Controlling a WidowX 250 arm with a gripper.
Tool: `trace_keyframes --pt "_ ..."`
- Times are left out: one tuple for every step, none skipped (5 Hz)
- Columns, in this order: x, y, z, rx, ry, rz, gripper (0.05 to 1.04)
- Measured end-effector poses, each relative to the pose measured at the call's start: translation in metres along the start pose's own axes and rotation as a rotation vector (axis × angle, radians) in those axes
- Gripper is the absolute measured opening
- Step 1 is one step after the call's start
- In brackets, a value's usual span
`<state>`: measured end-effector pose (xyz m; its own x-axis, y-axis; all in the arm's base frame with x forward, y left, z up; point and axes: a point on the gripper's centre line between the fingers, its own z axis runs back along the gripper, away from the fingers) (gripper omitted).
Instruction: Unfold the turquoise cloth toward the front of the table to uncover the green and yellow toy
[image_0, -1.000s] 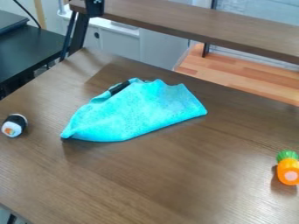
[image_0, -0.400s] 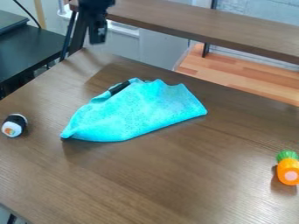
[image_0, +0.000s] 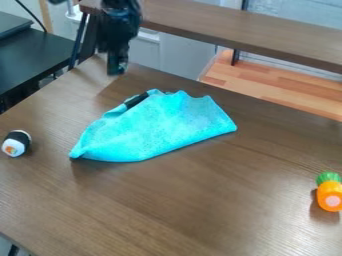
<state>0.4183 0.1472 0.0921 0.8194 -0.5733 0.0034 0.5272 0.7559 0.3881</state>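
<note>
One turquoise cloth (image_0: 160, 127) lies on the table (image_0: 200, 200); the gripper (image_0: 117, 71) hangs by the table's far corner, its opening indeterminable. For a secure pinch, align over a raised fold, then descend slowly.

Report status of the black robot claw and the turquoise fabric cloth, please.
Black claw near far edge of brown wooden table, off the cloth. Turquoise fabric cloth rumpled on table. Nothing visible between them.
</note>
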Motion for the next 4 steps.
trace_keyframes --pt "0.007 -0.006 -0.014 0.020 0.018 0.004 1.000" --pt "0.012 -0.014 -0.039 0.006 0.076 0.003 1.000" --pt "0.019 -0.008 -0.040 0.027 0.072 0.018 1.000" --pt "0.021 -0.013 -0.056 0.014 0.103 0.011 1.000"
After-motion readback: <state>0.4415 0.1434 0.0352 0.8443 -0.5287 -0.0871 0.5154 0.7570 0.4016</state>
